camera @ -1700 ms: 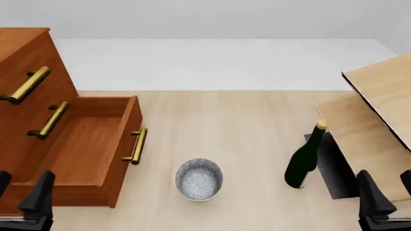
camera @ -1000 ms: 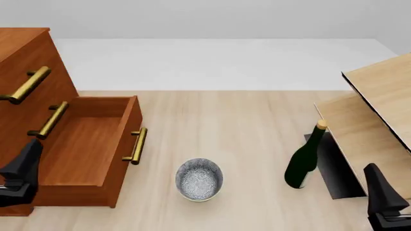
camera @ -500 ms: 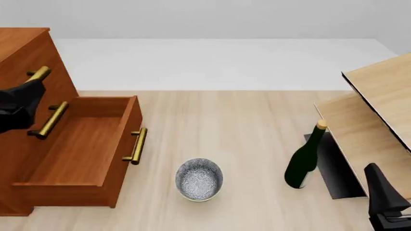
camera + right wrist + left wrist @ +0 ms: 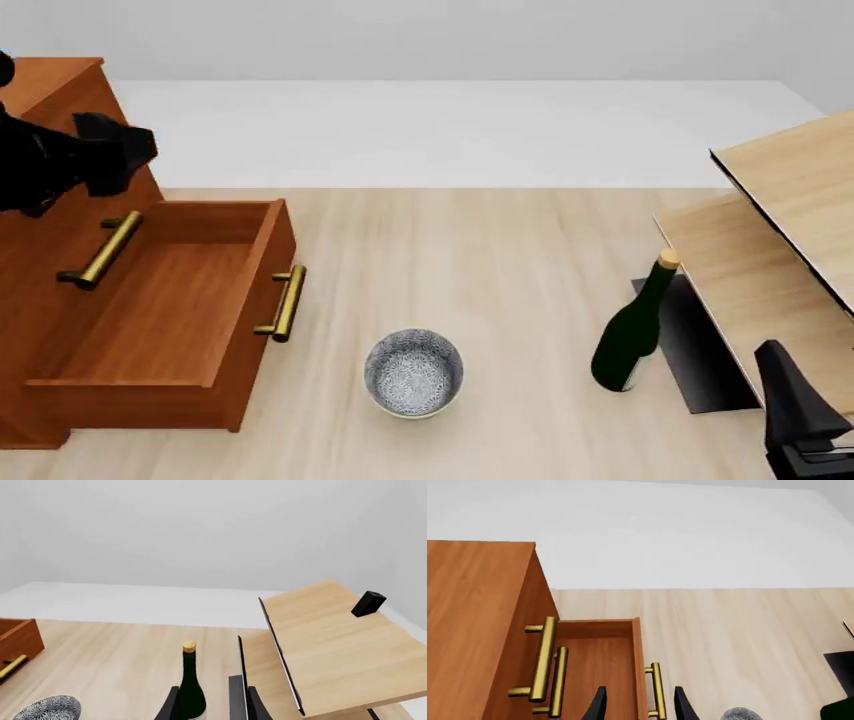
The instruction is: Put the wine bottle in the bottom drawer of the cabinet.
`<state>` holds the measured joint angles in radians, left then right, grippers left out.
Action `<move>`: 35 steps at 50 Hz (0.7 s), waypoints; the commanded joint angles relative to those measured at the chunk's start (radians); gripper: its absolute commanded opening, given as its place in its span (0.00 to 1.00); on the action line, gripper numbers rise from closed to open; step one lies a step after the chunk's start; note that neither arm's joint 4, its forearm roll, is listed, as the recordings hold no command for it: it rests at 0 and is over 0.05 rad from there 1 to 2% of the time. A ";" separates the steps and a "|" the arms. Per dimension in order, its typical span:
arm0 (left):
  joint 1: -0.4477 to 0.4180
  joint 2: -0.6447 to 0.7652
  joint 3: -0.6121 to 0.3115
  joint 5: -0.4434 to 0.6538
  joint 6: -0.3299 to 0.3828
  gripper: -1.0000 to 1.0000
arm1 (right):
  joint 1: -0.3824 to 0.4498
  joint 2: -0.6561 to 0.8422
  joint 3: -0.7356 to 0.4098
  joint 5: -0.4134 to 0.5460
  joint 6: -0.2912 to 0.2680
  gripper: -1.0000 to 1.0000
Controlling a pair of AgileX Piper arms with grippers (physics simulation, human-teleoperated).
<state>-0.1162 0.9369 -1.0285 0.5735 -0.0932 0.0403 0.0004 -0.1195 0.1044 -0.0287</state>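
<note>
We see the wine bottle (image 4: 630, 338) standing upright at four o'clock on the table: dark green glass, slim neck, tan cork. The cabinet (image 4: 54, 160), reddish-brown with brass bar handles, sits at nine o'clock. Its bottom drawer (image 4: 174, 320) is pulled out open, its brass handle facing toward three o'clock.

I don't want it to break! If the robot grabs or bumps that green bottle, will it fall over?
Probably yes, if bumped high up: the bottle stands upright, tall on a narrow base, so it looks tippy. It looks like smooth glass, so it may slip in a gripper and could be fragile. Lying down, its round body would likely roll.
</note>
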 commanded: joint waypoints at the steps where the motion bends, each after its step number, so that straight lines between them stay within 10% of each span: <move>1: 0.007 0.108 -0.020 0.041 0.054 1.00 | 0.000 0.000 0.000 0.005 0.000 1.00; 35: -0.071 0.137 0.220 -0.138 -0.010 1.00 | 0.003 0.000 0.042 -0.011 0.002 1.00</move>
<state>-0.1737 1.0629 -0.8736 0.4883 -0.0895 0.0431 0.0002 -0.0900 0.0990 -0.0295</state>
